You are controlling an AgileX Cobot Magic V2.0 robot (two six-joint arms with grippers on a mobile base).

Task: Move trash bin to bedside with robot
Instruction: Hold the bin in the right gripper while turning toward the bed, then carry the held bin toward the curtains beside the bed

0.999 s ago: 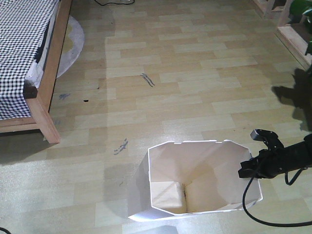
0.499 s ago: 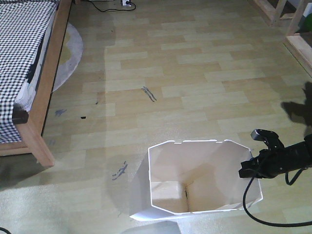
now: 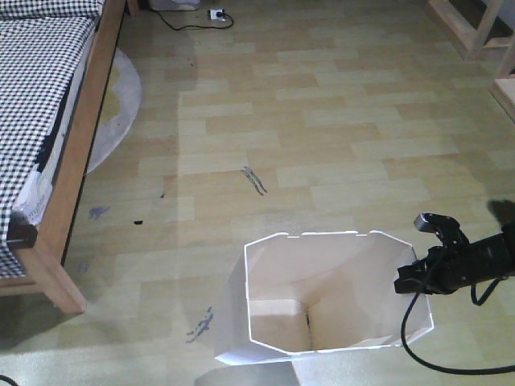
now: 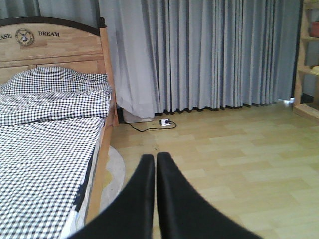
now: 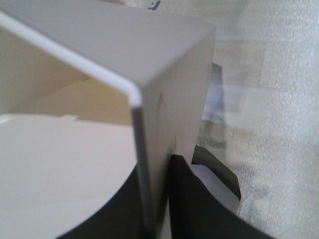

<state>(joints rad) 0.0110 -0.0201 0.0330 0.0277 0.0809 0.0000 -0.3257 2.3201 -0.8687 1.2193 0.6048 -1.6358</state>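
You have the bed (image 3: 48, 121), wooden frame and checked bedding, along the left edge of the front view. The white trash bin (image 3: 354, 269) hangs from your right gripper above the plank floor (image 3: 322, 121), well apart from the bed, low and right of centre. Your right gripper (image 3: 416, 276) pinches the bin's right-hand wall at the rim, one finger on each side, while your left gripper (image 4: 152, 159) holds nothing, its fingers pressed together.
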